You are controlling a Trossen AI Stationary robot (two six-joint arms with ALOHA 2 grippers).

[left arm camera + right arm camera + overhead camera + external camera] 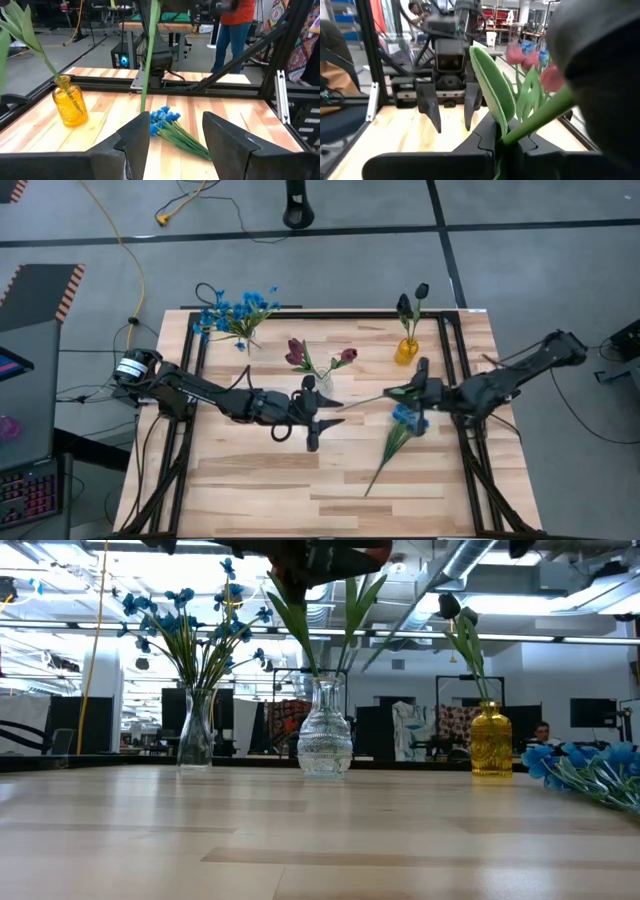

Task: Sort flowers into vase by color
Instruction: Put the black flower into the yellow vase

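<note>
I see the table (260,480) with the clear vase (322,383) of red tulips (297,354) near its middle. Just beside that vase my left gripper (322,412) hangs spread and empty. Farther right, my right gripper (392,393) pinches a green stem (540,116). Blue flowers (405,420) lie below it.

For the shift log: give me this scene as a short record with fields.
left gripper: jaws open, mid-table, holding nothing
right gripper: jaws shut on a green stem stretching toward the left gripper
clear vase: mid-table, holds red flowers
slim vase: far left corner, holds blue flowers
yellow vase: far right, holds dark buds
loose blue sprig: lying on the table below the right gripper
</note>
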